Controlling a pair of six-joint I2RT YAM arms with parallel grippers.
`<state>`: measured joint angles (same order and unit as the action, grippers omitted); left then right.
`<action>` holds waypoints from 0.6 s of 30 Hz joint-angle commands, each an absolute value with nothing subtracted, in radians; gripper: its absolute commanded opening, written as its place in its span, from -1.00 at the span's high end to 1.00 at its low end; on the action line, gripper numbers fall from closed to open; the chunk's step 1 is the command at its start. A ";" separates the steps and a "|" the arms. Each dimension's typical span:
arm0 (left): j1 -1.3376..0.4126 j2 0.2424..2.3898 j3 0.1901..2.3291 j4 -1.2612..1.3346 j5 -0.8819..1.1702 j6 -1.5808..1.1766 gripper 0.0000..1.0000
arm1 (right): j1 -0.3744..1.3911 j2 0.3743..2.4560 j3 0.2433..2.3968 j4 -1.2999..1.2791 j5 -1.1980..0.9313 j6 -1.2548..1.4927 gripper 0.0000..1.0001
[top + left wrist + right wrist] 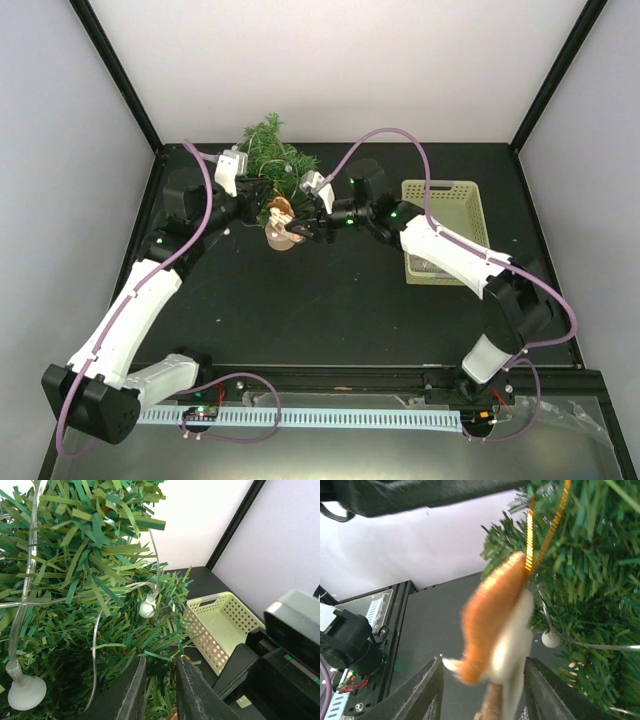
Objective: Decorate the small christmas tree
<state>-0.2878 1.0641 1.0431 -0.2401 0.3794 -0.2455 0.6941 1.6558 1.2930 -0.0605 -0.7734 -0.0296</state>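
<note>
The tree [268, 145] stands at the far edge of the black table [330, 310], upper centre of the overhead frame, close to the white back wall [350, 60]. Both arms meet at its near side, the left from the lower left and the right from the lower right, leaving little room between them around the lower branches. Bare tabletop lies in front of them, towards the bottom of the frame.

A blurred orange-and-white ornament [495, 625] hangs from a gold loop [529, 540] that runs up into the branches at the upper right of the right wrist view. It dangles between the fingers of the right gripper [482, 695], which stand wide apart on either side of it.

The left wrist view shows the clear light string [94, 645] threaded through the needles, with a white bulb [147, 608] at mid-frame. At its bottom edge the fingers of the left gripper [159, 690] stand close together with a slim gap, pushed into the needles. Whether they pinch anything cannot be told.

A pale green basket [440, 190] sits on the table at right, well apart from the tree and partly under the right arm. White walls framed by black posts enclose the table on three sides.
</note>
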 commanded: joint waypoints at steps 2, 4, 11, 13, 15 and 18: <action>-0.281 1.039 1.074 -0.252 0.402 -0.238 0.61 | 0.690 1.572 1.293 -0.064 -0.793 -0.025 0.01; -0.281 1.039 1.074 -0.256 0.402 -0.236 0.59 | 0.690 1.556 1.287 -0.062 -0.793 -0.023 -0.07; -0.281 1.045 1.075 -0.269 0.390 -0.226 0.56 | 0.690 1.514 1.260 -0.049 -0.790 -0.013 -0.23; -0.281 1.047 1.078 -0.272 0.387 -0.223 0.56 | 0.689 1.517 1.247 -0.032 -0.754 -0.006 -0.23; -0.280 1.048 1.080 -0.273 0.390 -0.224 0.55 | 0.690 1.530 1.239 -0.019 -0.713 0.006 -0.23; -0.281 1.046 1.078 -0.272 0.391 -0.225 0.55 | 0.692 1.552 1.229 0.013 -0.700 0.028 -0.23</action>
<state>-0.2878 1.0576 1.0428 -0.2569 0.3889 -0.2386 0.6941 1.5318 1.2503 -0.0418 -0.7452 -0.0059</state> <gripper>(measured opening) 0.224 0.614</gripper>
